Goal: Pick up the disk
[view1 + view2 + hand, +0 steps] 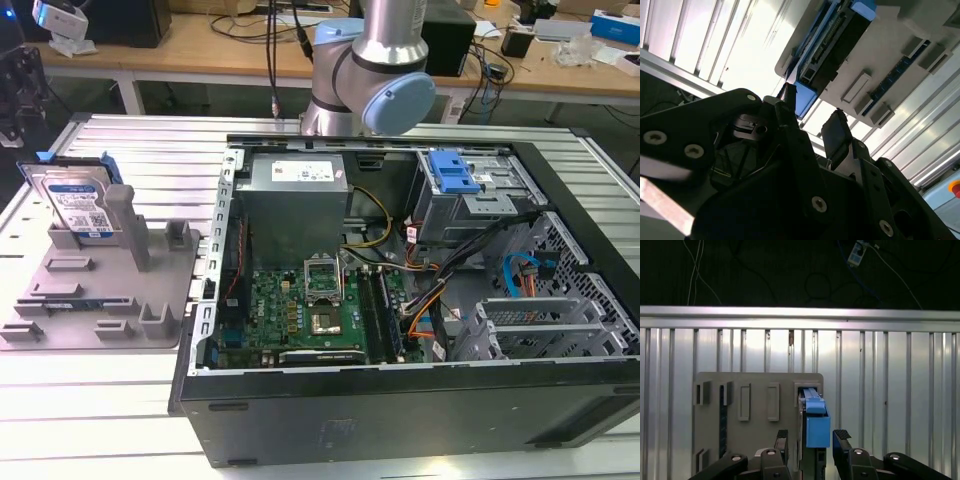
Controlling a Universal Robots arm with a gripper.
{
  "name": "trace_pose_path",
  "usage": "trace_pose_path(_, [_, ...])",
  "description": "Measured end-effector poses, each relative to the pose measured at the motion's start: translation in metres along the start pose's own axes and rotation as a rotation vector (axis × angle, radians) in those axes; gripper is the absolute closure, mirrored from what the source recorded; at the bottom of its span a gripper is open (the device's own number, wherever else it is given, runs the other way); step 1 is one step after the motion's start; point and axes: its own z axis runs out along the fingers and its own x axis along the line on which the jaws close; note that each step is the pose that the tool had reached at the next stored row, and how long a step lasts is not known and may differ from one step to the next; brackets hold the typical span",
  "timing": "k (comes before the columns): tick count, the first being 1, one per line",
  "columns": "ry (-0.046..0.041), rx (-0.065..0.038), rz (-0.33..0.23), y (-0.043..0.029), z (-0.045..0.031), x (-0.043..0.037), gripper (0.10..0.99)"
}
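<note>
- The disk [75, 205] stands on edge in the grey fixture plate [100, 300], at ten o'clock from the computer case [400, 400], so both faces are reachable.
- The hand [812, 436] is open, its fingers [841, 437] straddling the disk's blue end.

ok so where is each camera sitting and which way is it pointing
Exterior view: off the arm, raised, looking down on the open computer case, the fixture plate and the disk; a joint of the arm shows.
First wrist view: on the arm, looking down past the open gripper at the disk, edge-on.
Second wrist view: close behind the gripper, looking slantwise at the disk.
Shared: all three show the disk on the fixture plate.
</note>
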Motion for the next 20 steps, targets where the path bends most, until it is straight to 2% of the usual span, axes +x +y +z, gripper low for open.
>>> trace_pose_path(14, [0.0001, 0.000, 0.000, -0.0005, 0.0105, -0.0035, 0.604])
trace_pose_path(20, [0.0001, 0.000, 0.000, -0.0001, 0.0176, -0.0048, 0.604])
